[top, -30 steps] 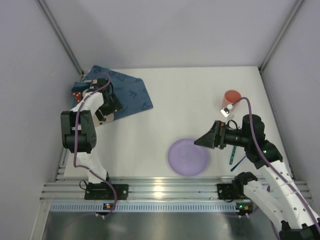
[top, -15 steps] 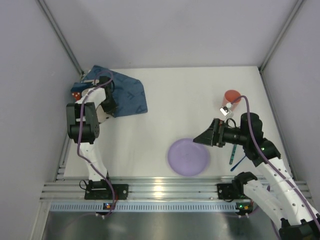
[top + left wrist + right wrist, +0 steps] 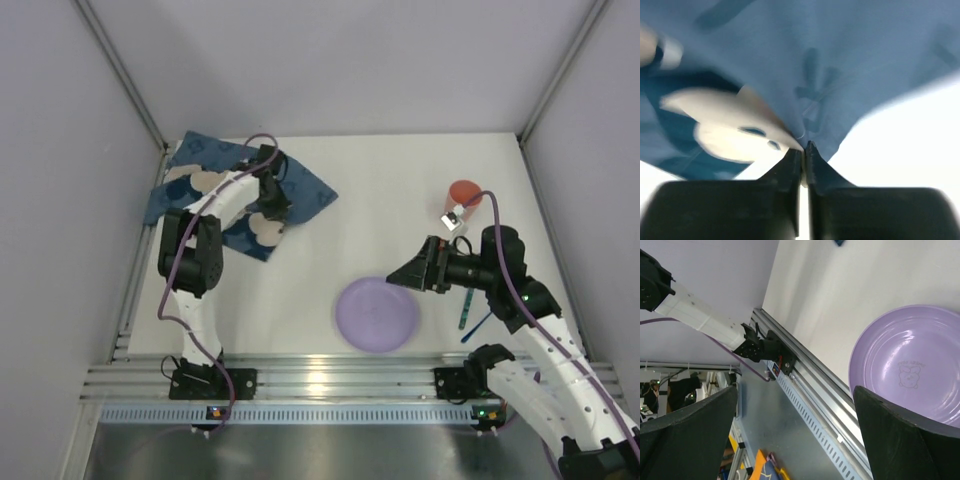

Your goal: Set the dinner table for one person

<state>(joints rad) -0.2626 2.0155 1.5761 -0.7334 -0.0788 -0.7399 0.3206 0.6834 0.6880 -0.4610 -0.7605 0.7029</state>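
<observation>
Your left fingers [image 3: 796,167] are clenched on a fold of the dark-blue placemat [image 3: 305,188]. In the wrist view the 2 tips press together with cloth bunched right at their point. That pinch reads as a grip for dragging or straightening. The mat sits at the far left of the surface [image 3: 390,200], askew to the rail [image 3: 320,380] and well apart from the middle of the near edge, where 1 setting would likely go. Holding an edge low lets you slide the cloth rather than lift it whole, so I judge the step in hand to be laying the mat flat and in place.

Your right fingers [image 3: 401,277] are spread wide and grasp nothing. They hover over the far edge of the purple plate [image 3: 377,313], which lies flat near the rail. In the wrist view the plate shows at the right, partly behind 1 of the 2 dark fingers, apparently untouched. That pose suits picking up the plate once the mat is down. A red cup [image 3: 465,189] stands at the far right. 2 thin utensils [image 3: 466,310] lie just right of the plate, beneath the right arm; you cannot tell which kind they are.

The surface lies beneath both sets of fingers. Bare white shows just beside the left tips, to the right of the cloth and close under them. Under the right fingers it sits lower, with the plate between.
</observation>
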